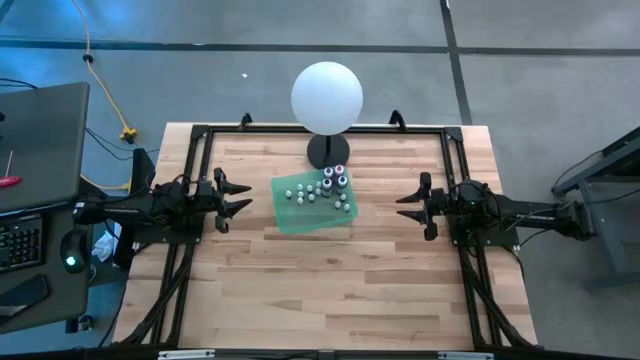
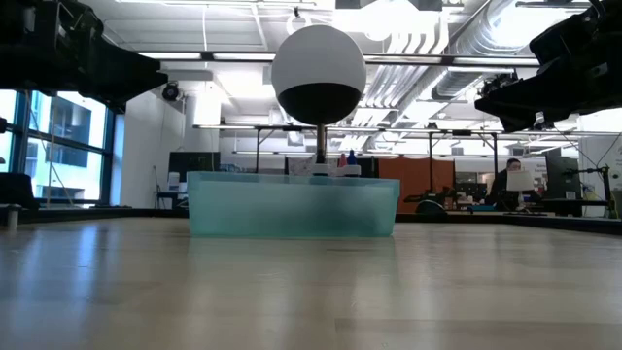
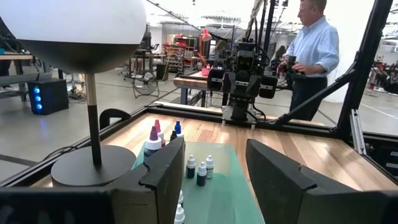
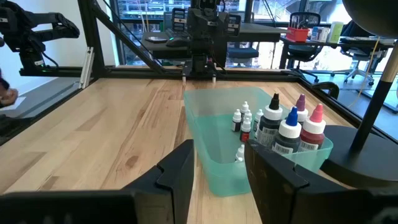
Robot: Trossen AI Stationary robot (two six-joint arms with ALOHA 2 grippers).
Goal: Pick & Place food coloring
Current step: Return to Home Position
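— What stands on the wooden table [image 1: 330, 290]?
— A white globe lamp [image 1: 327, 97], at the table's far edge, on a round black base [image 1: 318, 152].
— And beyond the table?
— A person [image 3: 314, 50] in a pale blue shirt.

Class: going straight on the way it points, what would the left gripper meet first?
Probably the green bin, directly ahead of the left gripper, though it may ride high enough to clear it.
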